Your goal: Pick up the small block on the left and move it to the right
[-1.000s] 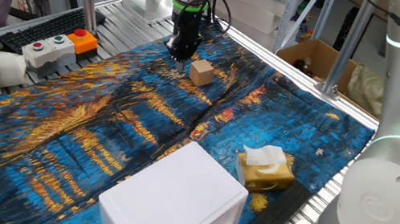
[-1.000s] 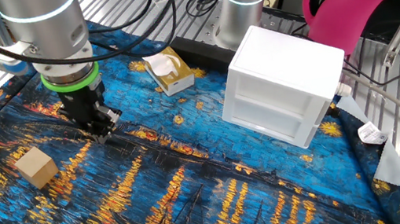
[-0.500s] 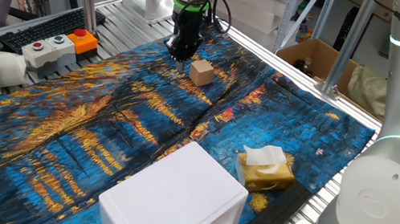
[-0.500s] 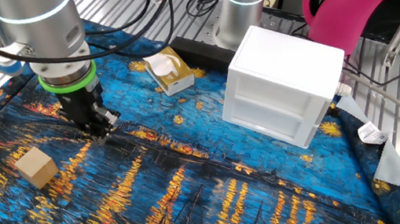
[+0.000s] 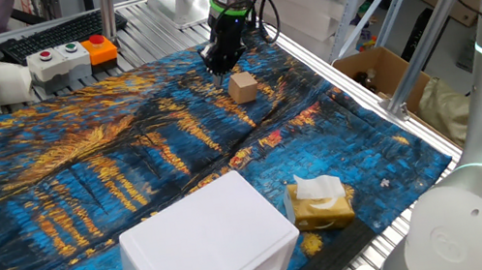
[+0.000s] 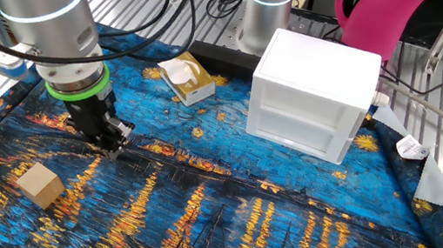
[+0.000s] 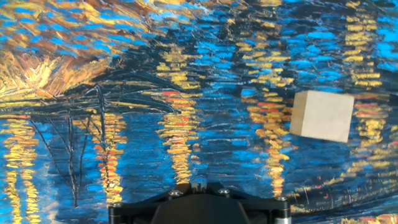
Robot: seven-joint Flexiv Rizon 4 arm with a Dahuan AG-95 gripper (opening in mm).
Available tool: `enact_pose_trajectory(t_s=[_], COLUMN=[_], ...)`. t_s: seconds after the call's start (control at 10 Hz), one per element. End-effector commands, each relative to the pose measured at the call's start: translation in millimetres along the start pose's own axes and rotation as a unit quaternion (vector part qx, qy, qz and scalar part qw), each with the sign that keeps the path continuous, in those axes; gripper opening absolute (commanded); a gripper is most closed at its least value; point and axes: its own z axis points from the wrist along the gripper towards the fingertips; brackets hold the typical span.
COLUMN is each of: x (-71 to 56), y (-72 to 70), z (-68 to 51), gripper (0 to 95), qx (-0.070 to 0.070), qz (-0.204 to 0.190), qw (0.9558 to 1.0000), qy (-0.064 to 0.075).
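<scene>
One small block (image 6: 40,184) sat free on the painted cloth (image 6: 217,213) covering the desk, just beside the end effector (image 6: 110,147), which pointed down with jaws closed on nothing, probably because the pickup had not yet begun.

A robotics lab is indicated by aluminium framing (image 5: 368,99), a button box (image 5: 71,55) and loose cables (image 6: 186,6).
</scene>
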Motion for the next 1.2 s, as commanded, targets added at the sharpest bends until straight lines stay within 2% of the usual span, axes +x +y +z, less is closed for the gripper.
enact_pose_trajectory(t_s=[0.1,0.2,0.3,0.4,0.5,0.6,0.8,0.9,1.2], x=[-1.5,-1.5,-1.5,-1.5,-1.5,-1.5,-1.5,-1.5,-1.5], y=[-0.3,-0.3,-0.3,-0.3,-0.3,-0.3,-0.3,-0.3,-0.3], z=[0.4,0.4,0.4,0.4,0.4,0.4,0.4,0.4,0.4], gripper=[0.0,0.0,0.0,0.0,0.0,0.0,0.0,0.0,0.0], qx=[0.002,0.005,0.008,0.014,0.017,0.023,0.039,0.045,0.045], qz=[0.047,0.074,0.099,0.139,0.161,0.198,0.233,0.240,0.283], qw=[0.9987,0.9968,0.9946,0.9897,0.9863,0.9790,0.9710,0.9690,0.9573], qy=[0.020,0.029,0.032,0.032,0.033,0.041,0.039,0.039,0.038])
